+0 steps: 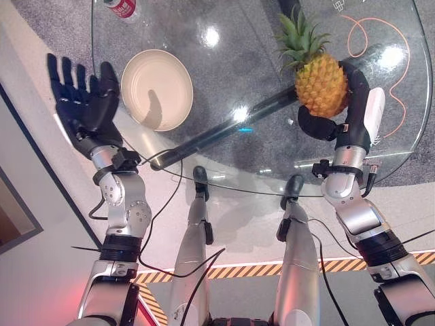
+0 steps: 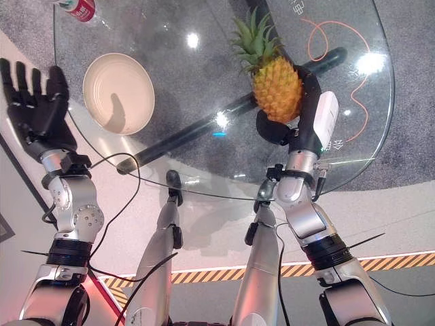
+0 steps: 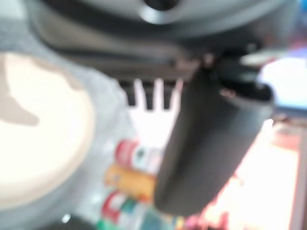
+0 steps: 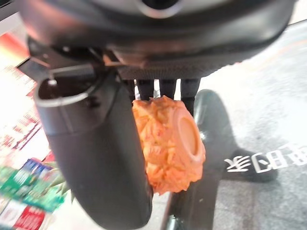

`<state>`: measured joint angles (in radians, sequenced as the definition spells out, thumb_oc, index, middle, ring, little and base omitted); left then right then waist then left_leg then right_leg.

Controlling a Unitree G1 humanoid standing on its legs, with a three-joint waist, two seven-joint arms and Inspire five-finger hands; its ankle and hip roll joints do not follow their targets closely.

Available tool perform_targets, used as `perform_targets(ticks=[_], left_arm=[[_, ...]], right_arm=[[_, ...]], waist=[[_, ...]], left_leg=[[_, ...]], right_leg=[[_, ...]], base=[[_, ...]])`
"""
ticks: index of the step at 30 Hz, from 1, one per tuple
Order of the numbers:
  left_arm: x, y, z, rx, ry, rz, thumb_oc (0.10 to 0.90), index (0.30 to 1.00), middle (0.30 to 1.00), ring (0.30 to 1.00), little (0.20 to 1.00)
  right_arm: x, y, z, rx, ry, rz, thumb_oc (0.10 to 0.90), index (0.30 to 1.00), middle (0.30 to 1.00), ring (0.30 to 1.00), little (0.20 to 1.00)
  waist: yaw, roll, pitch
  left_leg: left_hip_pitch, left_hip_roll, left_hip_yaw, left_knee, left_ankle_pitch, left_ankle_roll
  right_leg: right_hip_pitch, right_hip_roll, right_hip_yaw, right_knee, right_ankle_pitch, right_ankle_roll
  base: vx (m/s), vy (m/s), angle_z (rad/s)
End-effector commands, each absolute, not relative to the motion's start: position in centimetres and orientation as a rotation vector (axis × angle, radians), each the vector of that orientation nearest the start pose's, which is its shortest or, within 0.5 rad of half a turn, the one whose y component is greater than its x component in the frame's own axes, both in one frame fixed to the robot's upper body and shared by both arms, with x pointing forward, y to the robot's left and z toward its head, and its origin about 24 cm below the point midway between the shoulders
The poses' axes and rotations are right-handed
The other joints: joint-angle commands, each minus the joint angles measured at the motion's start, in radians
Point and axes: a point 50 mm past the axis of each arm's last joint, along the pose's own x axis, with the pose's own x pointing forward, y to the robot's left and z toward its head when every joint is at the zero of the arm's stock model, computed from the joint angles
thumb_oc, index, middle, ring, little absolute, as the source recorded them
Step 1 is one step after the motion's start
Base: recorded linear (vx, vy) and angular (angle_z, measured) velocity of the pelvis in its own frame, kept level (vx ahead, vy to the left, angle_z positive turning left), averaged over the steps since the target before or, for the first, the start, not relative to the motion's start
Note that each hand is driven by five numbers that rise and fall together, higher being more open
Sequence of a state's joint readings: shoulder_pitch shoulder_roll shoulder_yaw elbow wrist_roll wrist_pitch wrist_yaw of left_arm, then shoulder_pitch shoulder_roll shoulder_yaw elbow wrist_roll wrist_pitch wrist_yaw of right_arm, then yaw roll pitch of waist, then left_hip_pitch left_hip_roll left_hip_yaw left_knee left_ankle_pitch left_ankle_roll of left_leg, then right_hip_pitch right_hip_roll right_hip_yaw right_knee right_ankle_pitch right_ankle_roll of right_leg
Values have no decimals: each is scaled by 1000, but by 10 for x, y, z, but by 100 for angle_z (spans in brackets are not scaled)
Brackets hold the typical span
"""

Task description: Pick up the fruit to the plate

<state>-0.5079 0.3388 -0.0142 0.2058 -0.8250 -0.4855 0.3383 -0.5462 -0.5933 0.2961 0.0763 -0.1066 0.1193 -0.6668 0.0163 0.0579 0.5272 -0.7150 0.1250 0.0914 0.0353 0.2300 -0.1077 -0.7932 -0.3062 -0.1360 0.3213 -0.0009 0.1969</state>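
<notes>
The right hand (image 1: 345, 112) curls its fingers and thumb around the pineapple (image 1: 321, 83), upper right of the frame. The plate (image 1: 157, 88) lies upper left, beside the left hand (image 1: 85, 102), whose fingers are spread and empty. The heavy fruit may tip or slip during the carry.

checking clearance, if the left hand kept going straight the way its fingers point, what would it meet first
Probably nothing: the open left hand points past the plate, which lies beside its line; depth is unclear.
</notes>
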Motion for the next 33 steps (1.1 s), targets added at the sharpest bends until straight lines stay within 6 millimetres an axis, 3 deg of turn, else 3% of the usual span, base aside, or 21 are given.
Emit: perform_targets(ticks=[1, 10, 33], left_arm=[[308, 215, 231, -565, -862, 128, 800, 900, 900, 900, 900], [319, 192, 233, -533, -769, -46, 800, 900, 900, 900, 900], [327, 130, 243, -881, -605, -441, 800, 900, 900, 900, 900]], right_arm=[[298, -166, 262, -597, -982, -383, 100, 300, 300, 300, 200], [291, -147, 281, -614, -1075, -267, 100, 300, 300, 300, 200], [279, -100, 303, -645, -1172, -39, 100, 300, 300, 300, 200]], waist=[[16, -15, -7], [15, -3, -7], [6, 0, -7]], left_leg=[[55, 44, -15, 35, -86, -35], [65, 42, -9, 29, -79, -35], [70, 36, 2, 19, -65, -31]], right_leg=[[73, -23, -77, -127, 135, 33], [87, -31, -79, -138, 142, 40], [92, -37, -84, -153, 161, 41]], base=[[0, 0, 0], [0, 0, 0], [0, 0, 0]])
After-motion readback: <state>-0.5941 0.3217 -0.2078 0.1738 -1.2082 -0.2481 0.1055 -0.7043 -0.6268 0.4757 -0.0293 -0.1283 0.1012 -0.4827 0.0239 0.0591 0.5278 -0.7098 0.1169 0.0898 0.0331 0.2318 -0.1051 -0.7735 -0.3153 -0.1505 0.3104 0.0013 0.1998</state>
